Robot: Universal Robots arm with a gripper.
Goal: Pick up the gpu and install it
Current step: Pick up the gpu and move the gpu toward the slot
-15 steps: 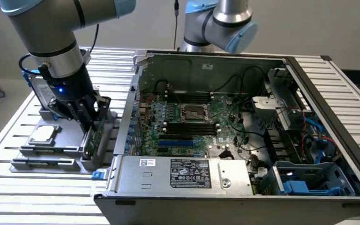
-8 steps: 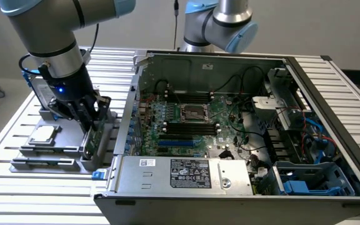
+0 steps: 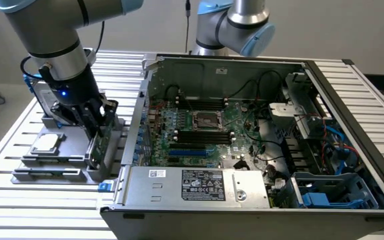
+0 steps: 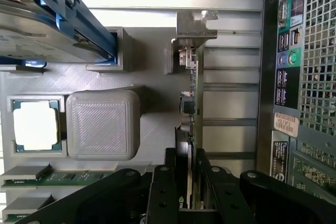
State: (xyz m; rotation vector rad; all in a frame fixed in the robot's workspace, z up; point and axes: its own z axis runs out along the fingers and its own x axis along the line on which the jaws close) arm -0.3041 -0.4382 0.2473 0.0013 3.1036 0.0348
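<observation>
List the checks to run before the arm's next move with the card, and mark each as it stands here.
1. Black claw shut on the thin green expansion card with silver end bracket: ok.
2. Card upright in the grey plastic fixture: ok.
3. Silver hard drive with blue rails and square silver processor chip apart from the claw: ok.
4. Blue expansion slots on the green motherboard unoccupied: ok.
5. Grip firm enough to lift: cannot tell.

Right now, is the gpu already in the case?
No, the gpu stands on edge in the gray holder outside the case, with the gripper at it.
</observation>
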